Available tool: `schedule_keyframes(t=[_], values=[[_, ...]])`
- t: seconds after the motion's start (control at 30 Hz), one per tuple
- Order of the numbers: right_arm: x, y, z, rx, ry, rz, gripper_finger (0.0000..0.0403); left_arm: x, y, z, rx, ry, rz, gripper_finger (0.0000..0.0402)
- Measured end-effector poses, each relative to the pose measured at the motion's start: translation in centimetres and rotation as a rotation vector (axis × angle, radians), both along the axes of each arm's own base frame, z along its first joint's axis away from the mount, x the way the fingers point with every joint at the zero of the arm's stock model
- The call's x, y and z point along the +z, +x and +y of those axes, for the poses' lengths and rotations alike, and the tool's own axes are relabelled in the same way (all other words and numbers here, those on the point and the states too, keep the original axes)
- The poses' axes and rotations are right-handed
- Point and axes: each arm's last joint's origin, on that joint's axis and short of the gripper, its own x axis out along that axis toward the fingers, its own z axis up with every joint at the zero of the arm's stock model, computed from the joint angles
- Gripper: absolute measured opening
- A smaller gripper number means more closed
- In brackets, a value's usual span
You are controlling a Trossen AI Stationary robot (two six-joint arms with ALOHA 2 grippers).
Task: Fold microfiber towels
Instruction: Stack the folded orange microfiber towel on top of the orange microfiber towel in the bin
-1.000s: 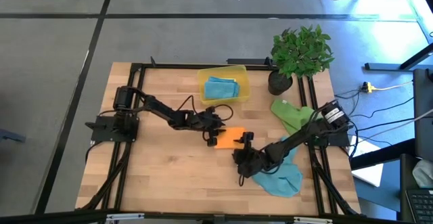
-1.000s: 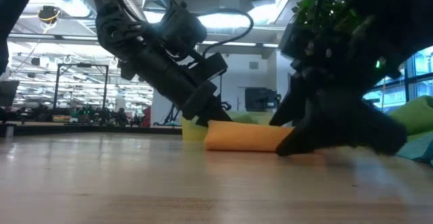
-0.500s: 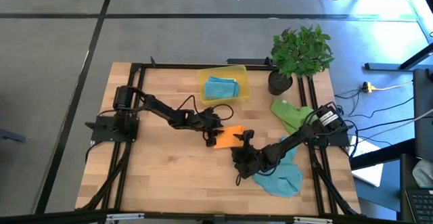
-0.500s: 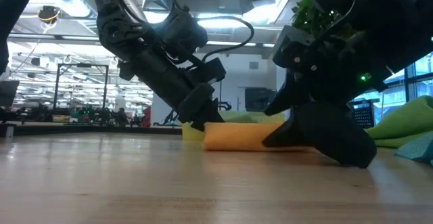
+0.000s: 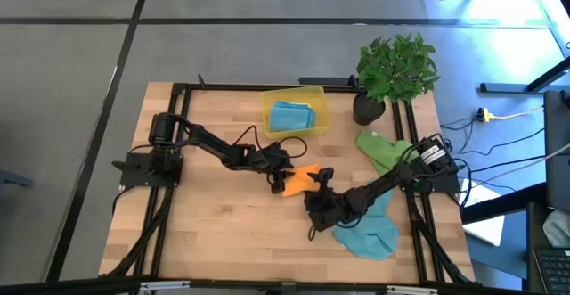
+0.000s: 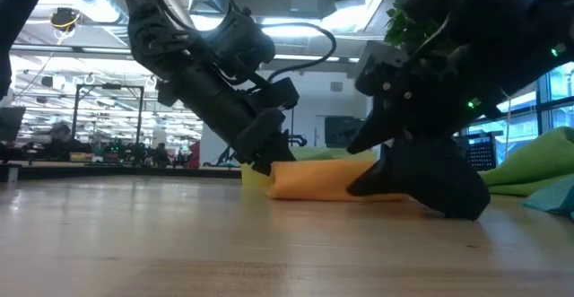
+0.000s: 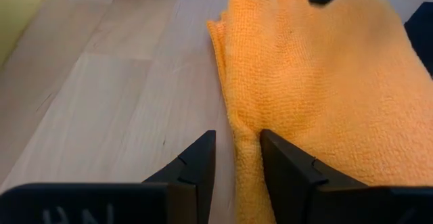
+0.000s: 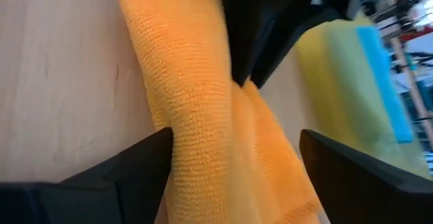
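Up close, the orange towel is a nubbly microfiber cloth, matt, its fine looped pile showing at the folded edge. The table is pale butcher-block wood, smooth with a soft sheen, the grain running in long strips. The left gripper has hard, matt black plastic fingers. Over by the back, the bin is translucent yellow plastic, slightly glossy. The teal towel and green towel look soft and fuzzy.
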Motion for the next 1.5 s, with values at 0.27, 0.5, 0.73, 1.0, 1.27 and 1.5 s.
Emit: schedule_keyframes(t=[0.27,0.5,0.73,1.0,1.27,1.5], values=[[1.2,1.2,0.8,0.010,0.095,0.067,0.0315,-0.1,-0.1,0.1,0.040,-0.005,0.012,0.0108],[0.6,1.0,-0.3,-0.031,0.180,0.083,0.0265,-0.1,-0.1,-0.1,0.042,0.002,0.014,0.0108],[0.5,1.1,-0.5,-0.005,0.192,0.107,0.0172,-0.1,-0.1,-0.1,0.041,0.002,0.003,0.0108],[0.3,1.0,-0.5,0.025,0.192,0.133,0.0023,2.9,-0.5,-2.0,-0.012,0.130,-0.046,0.0119],[0.3,1.0,-0.5,0.021,0.192,0.134,0.0015,6.1,-1.4,-5.1,-0.039,0.287,-0.099,0.0163],[0.7,1.1,-0.5,0.021,0.219,0.127,0.0012,7.3,-2.2,-7.8,-0.174,0.328,-0.120,0.0207]])
